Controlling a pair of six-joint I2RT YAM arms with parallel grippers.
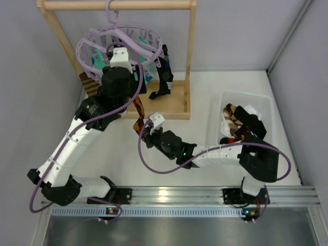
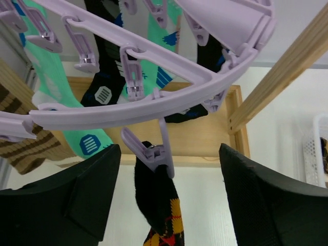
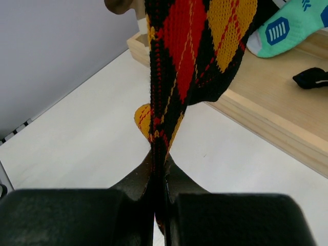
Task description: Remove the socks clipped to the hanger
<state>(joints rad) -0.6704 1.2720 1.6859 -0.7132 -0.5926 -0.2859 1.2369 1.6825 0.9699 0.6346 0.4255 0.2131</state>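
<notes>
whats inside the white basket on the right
A pile of socks lies in the white basket: brown-patterned, black and white ones show. The right arm covers the near end, so whatever lies there is hidden.

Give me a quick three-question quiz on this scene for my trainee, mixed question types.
1. Fill in: the basket holds ___.
2. True or false: the right gripper is shut on the argyle sock.
3. The open left gripper flanks: A a clip, B the basket, C the rack?
Key: 1 socks; 2 true; 3 A.
</notes>
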